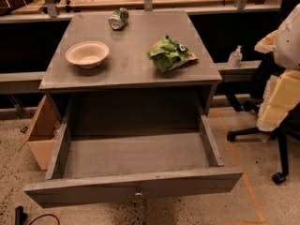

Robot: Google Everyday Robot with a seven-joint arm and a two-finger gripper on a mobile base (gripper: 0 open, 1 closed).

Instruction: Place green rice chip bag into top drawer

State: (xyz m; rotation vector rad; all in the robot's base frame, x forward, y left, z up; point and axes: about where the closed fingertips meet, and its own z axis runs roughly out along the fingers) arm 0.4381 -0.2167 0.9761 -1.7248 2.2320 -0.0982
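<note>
The green rice chip bag lies on top of the grey table. It is on the right side, about halfway between the near edge and the far edge. It is all crumpled, with an orange-tan patch and a dark round mark on it. Nothing holds it, and it is not in the drawer.

The top drawer is pulled wide open toward the near side, just under the table top. You can see its grey wooden floor. A small round knob sits in the middle of its flat front.

The right gripper is at the right edge of the view, wide open and holding nothing.

A pale bowl sits on the left side of the table top, well apart from the bag. A crushed green and silver can lies near the far edge, a little left of the middle.

On the floor to the left of the drawer stands a brown cardboard box. On the right is a black chair on wheels. A small clear bottle stands on a low ledge just past the table's right side
</note>
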